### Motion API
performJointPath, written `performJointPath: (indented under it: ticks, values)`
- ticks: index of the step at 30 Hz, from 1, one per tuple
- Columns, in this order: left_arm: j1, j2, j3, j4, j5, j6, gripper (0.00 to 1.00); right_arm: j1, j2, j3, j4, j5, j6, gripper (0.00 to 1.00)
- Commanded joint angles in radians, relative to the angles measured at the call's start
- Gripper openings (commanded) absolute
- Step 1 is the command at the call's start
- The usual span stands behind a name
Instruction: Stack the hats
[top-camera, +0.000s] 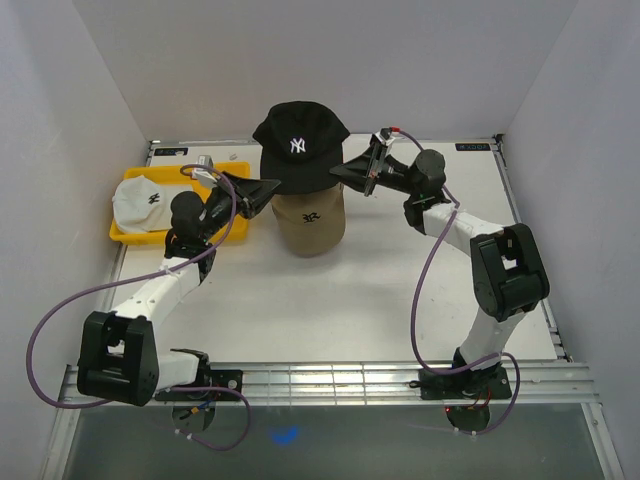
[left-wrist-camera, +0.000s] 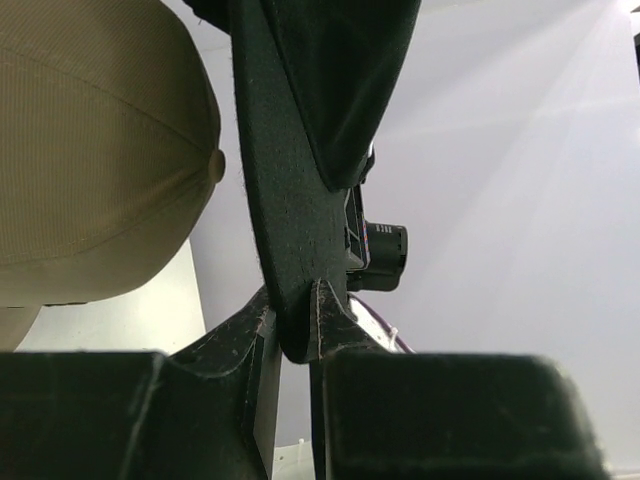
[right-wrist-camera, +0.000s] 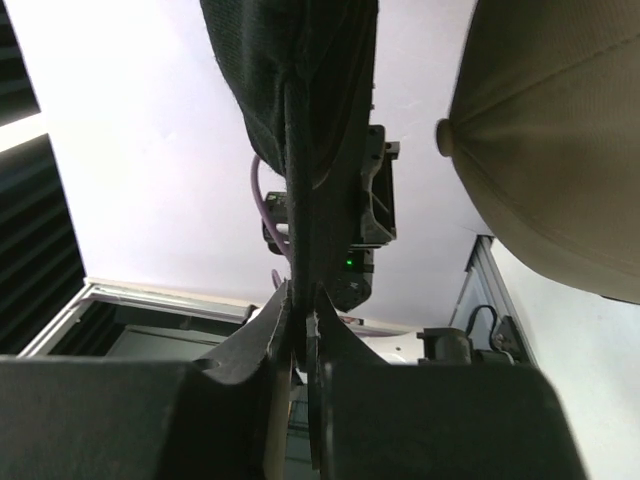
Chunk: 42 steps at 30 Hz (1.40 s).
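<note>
- The black hat (top-camera: 300, 140) has white "NY" letters on its front. It hangs in the air just above the tan hat (top-camera: 310, 215), which stands on the middle of the table (top-camera: 400, 300).
- The tan hat has a small black mark that I cannot read.
- The white hat (top-camera: 140, 200) lies in the yellow tray (top-camera: 228, 168) on the left.
- The left gripper (top-camera: 272, 187) pinches the black hat's left edge.
- The right gripper (top-camera: 340, 172) pinches its right edge.
- Only the top view shows the letters and the tray.
- The wrist views show each set of jaws squeezed on black cloth, and the tan hat's top button (left-wrist-camera: 217, 165).
</note>
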Motion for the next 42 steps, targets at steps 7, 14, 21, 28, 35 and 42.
performJointPath:
  ticks: [7, 14, 21, 28, 35, 42]
  values:
    - [-0.047, -0.041, -0.071, -0.043, 0.047, 0.111, 0.0, 0.042, -0.022, -0.023, -0.201, -0.122, -0.231, 0.08]
    - [-0.047, -0.015, -0.103, -0.043, 0.058, 0.12, 0.0, 0.042, -0.019, -0.019, -0.316, -0.119, -0.341, 0.08]
    - [-0.047, -0.023, -0.147, -0.041, 0.073, 0.134, 0.0, 0.04, -0.022, -0.075, -0.344, -0.107, -0.384, 0.08]
    - [-0.048, -0.032, -0.2, -0.034, 0.093, 0.15, 0.0, 0.02, -0.04, -0.14, -0.343, -0.101, -0.406, 0.08]
    - [-0.051, -0.03, -0.25, -0.029, 0.091, 0.152, 0.0, 0.009, -0.049, -0.174, -0.363, -0.092, -0.43, 0.08]
    - [-0.053, -0.015, -0.29, -0.011, 0.073, 0.137, 0.0, 0.006, -0.039, -0.206, -0.369, -0.085, -0.452, 0.08]
